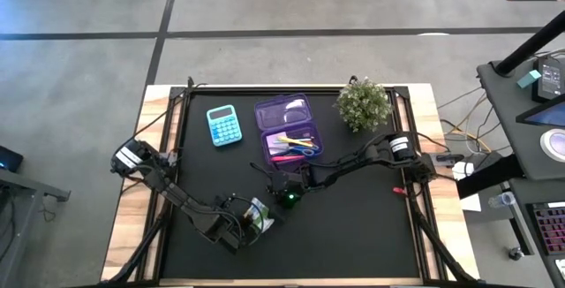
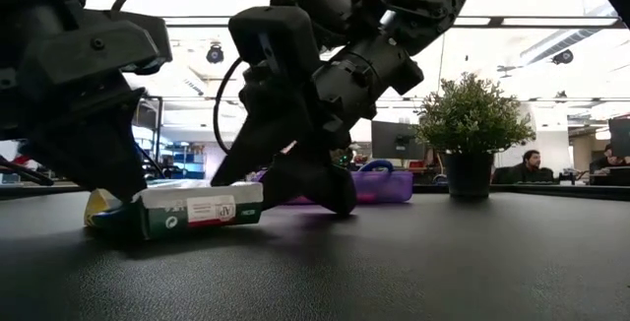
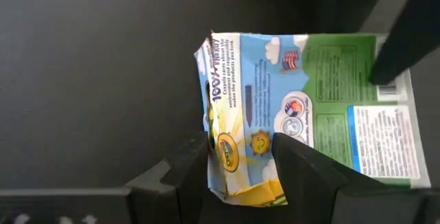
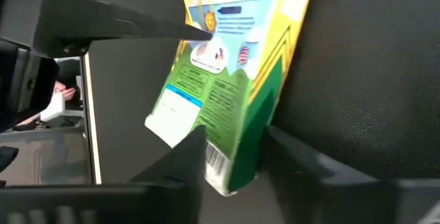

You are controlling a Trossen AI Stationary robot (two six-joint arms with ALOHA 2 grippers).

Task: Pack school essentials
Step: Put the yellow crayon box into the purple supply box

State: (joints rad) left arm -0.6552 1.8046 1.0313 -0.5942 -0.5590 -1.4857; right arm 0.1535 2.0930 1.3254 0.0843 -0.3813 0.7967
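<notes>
A green-and-yellow crayon packet [image 1: 259, 215] lies flat on the black mat, near the middle of the table's near half; it also shows in the low view [image 2: 187, 210]. My left gripper [image 1: 240, 228] is open at its crumpled yellow-blue end. My right gripper [image 1: 281, 198] is open at its opposite, barcode end. An open purple case [image 1: 290, 129] farther back holds pens and blue-handled scissors [image 1: 305, 149]. My left gripper is over the packet's crumpled yellow end [image 3: 240, 162] with its two open fingers, which lie across that end. The packet lies on the mat [image 2: 197, 227]. My right gripper is at the packet's green barcode end [image 4: 230, 162] with its two fingers [image 4: 189, 159] open, coming slanting down from the table's far right. The packet stays flat on the mat.
A teal calculator [image 1: 223, 125] lies left of the purple case. A leafy potted plant [image 1: 364, 102] stands at the far right of the mat. Bare black mat [image 1: 353, 226] stretches to the right of the packet. People sit in the room beyond the table [image 2: 532, 163].
</notes>
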